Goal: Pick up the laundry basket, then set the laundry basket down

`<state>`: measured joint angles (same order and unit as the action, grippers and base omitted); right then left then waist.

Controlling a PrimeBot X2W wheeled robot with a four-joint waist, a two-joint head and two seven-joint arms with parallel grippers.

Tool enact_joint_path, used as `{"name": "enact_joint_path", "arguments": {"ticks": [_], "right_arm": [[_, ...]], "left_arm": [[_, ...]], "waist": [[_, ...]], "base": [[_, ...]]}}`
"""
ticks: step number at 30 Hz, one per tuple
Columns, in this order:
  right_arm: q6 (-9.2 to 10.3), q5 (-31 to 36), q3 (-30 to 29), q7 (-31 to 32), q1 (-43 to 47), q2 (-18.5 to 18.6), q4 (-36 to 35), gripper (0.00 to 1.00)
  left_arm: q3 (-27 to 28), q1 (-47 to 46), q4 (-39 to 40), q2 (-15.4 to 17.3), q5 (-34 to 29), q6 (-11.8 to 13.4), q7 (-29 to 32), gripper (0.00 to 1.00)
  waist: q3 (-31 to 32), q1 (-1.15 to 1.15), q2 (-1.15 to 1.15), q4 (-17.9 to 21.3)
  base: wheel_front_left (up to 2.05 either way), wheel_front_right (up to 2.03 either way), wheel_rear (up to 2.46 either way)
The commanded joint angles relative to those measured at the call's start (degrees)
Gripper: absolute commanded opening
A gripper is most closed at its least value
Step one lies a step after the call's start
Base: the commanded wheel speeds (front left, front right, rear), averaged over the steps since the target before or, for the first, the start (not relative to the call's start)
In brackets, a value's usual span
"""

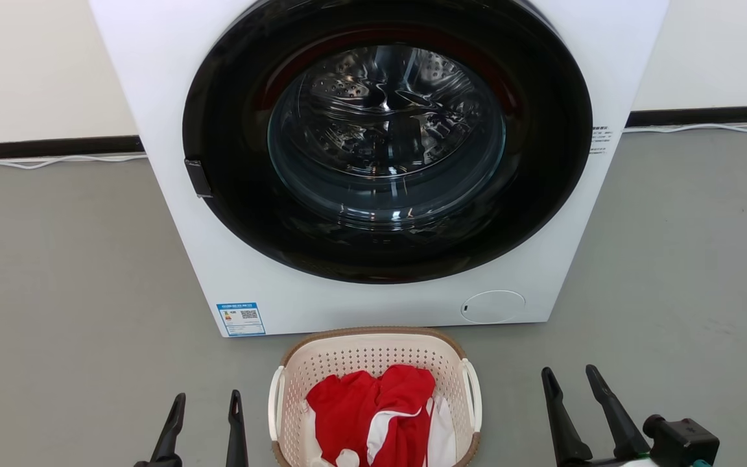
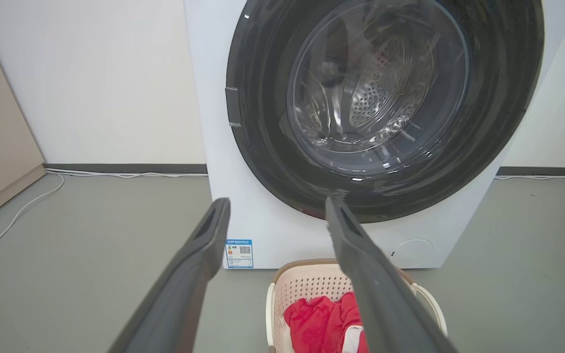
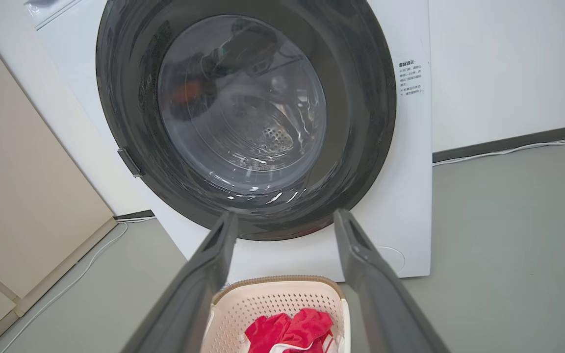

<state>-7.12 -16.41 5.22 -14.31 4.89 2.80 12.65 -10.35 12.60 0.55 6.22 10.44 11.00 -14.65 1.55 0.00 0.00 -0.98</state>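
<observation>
The laundry basket point(image 1: 373, 353) stands on the grey floor just in front of the washing machine: cream, perforated, brown woven rim, white side handles, with red and white clothes inside. It also shows low in the left wrist view point(image 2: 307, 284) and the right wrist view point(image 3: 277, 299). My left gripper point(image 1: 207, 403) is open, on the basket's left and apart from it. To the basket's right my right gripper point(image 1: 571, 376) stands open, also clear of it. Nothing is between either pair of fingers.
A white front-loading washing machine point(image 1: 373, 298) with its round dark glass door shut stands right behind the basket. White cables point(image 1: 43, 162) run along the wall's dark skirting. A beige cabinet point(image 3: 22, 196) stands to the left. Grey floor lies open on both sides.
</observation>
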Motion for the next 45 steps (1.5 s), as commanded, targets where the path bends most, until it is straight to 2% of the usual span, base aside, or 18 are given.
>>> {"name": "enact_joint_path", "arguments": {"ticks": [1,19,20,25,29,34,45], "right_arm": [[-0.36,-0.7,1.0,-0.7,-1.1,0.1,-1.8,1.00],[-0.36,-0.9,-0.9,-0.7,-1.3,0.1,-3.2,1.00],[0.05,-0.8,-1.8,0.0,0.0,0.0,-0.6,0.00],[0.05,-2.3,-1.6,0.4,0.6,0.0,1.0,0.00],[0.03,-4.9,-1.7,0.9,0.3,0.2,1.0,0.00],[0.02,-8.1,-1.9,1.6,-0.2,0.4,1.1,0.00],[-0.02,-14.5,-2.3,2.9,-1.2,0.7,1.2,0.00]], "left_arm": [[2.0,-1.4,1.9,0.1,-0.5,-0.4,-0.3,1.00],[3.9,-1.6,2.6,0.1,-2.1,-1.1,-0.3,1.00],[1.9,0.0,0.2,-0.1,-1.3,-0.9,0.0,0.00],[1.8,-0.1,-1.8,-0.6,0.4,-1.2,0.2,0.00],[2.2,-0.6,-2.1,-0.5,3.3,-1.7,0.8,0.00],[2.5,-1.4,-2.7,-0.4,6.8,-2.4,1.4,0.00],[3.2,-3.1,-4.1,-0.3,13.9,-3.9,2.7,0.00]], "waist": [[0.0,0.00,0.00,0.0],[-0.4,0.00,0.00,0.5],[-0.4,0.00,0.00,0.5],[-0.4,0.01,0.00,0.6],[-0.3,0.13,0.00,0.6],[-0.5,0.01,0.00,0.6],[-0.6,0.00,0.00,0.6]], "base": [[0.00,0.00,0.00],[0.00,0.00,0.00],[0.00,0.00,0.00],[0.00,0.00,0.00],[0.00,0.00,0.00],[0.00,0.00,0.00],[0.00,0.00,0.00]]}}
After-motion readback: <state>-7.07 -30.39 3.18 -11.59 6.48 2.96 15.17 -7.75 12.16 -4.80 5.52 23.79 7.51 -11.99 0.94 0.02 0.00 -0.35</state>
